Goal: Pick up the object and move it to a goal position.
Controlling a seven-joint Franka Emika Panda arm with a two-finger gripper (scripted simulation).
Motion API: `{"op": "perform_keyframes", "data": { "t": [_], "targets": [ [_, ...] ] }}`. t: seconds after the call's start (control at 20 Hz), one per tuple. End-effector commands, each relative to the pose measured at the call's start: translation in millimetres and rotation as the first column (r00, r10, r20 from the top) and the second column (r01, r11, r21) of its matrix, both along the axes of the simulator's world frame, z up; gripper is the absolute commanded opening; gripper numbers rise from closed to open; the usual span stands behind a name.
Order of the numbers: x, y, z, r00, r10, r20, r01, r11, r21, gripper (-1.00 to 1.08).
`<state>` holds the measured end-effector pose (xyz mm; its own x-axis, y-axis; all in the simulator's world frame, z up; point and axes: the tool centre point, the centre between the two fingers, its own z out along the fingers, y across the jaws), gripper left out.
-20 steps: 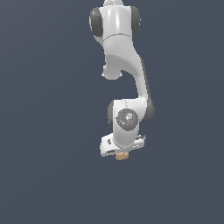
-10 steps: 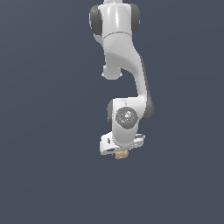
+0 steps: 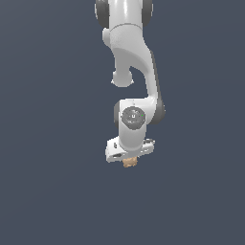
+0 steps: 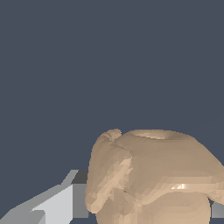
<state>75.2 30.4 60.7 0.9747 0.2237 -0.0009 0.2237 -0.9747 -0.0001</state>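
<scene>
- I am looking at the object (image 4: 153,175) close up through the wrist view: a lumpy tan-orange blob, rounded, with bumpy folds and a faceted, matte surface catching one small bright glint.
- It is sitting between the claw's fingers (image 4: 57,203), which are showing as flat grey-white blocks with a darker pad face touching the blob's side; a sliver of the other finger is peeking out on the opposite side.
- In the exterior view the claw (image 3: 129,161) is pinching the object (image 3: 129,163), which is poking out just below the white hand.
- The arm (image 3: 134,72) is smooth glossy white with dark grey joints, hanging down against a plain dark blue-grey background.
- A round dark cap on the wrist joint is carrying tiny marks that I cannot read.
</scene>
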Motion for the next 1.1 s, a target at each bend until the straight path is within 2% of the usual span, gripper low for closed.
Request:
{"op": "perform_keyframes", "data": {
  "t": [0.0, 0.5, 1.05],
  "targets": [
    [-10, -6, 8, 1.000, 0.000, 0.001, 0.000, 1.000, 0.000, -1.00],
    [-63, -36, 48, 1.000, 0.000, 0.001, 0.000, 1.000, 0.000, -1.00],
    [-134, -78, 102, 1.000, -0.001, 0.001, 0.001, 1.000, 0.000, -1.00]
  ]
}}
